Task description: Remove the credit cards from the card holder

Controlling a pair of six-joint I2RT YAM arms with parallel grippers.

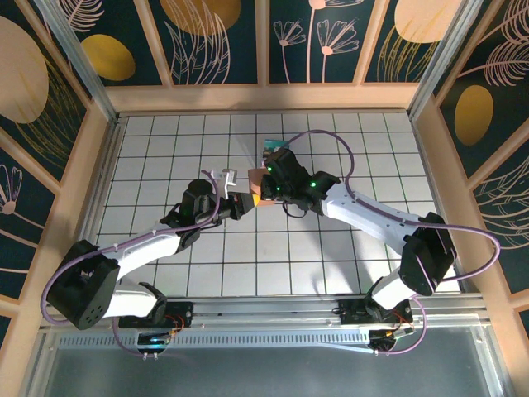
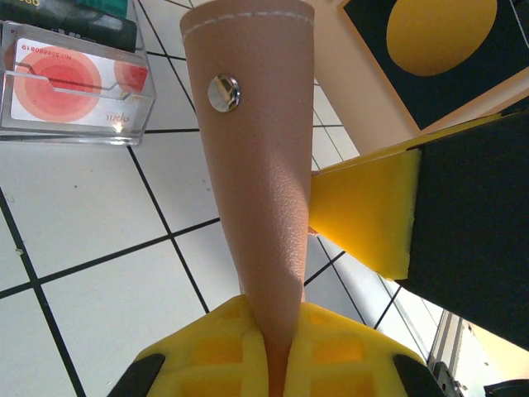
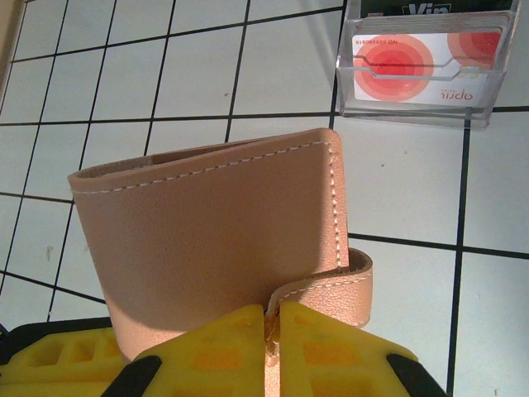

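Observation:
The tan leather card holder [image 1: 255, 187] hangs above the middle of the table between both grippers. My left gripper [image 2: 277, 331] is shut on one edge of it, and the holder [image 2: 264, 165] stands up from the pads with its metal snap showing. My right gripper [image 3: 271, 331] is shut on the holder's strap tab [image 3: 331, 285]; the folded body [image 3: 215, 231] rises just behind. A pale credit card with red circles [image 3: 421, 62] stands in a clear plastic stand [image 2: 78, 124], with a dark green card [image 2: 91, 21] behind it. The inside of the holder is hidden.
The clear stand with its teal card [image 1: 277, 148] sits on the white grid table [image 1: 165, 149] just beyond the grippers. Wooden walls [image 1: 91, 157] close in the left, right and far sides. My right gripper's yellow pad [image 2: 364, 207] is close beside the holder in the left wrist view.

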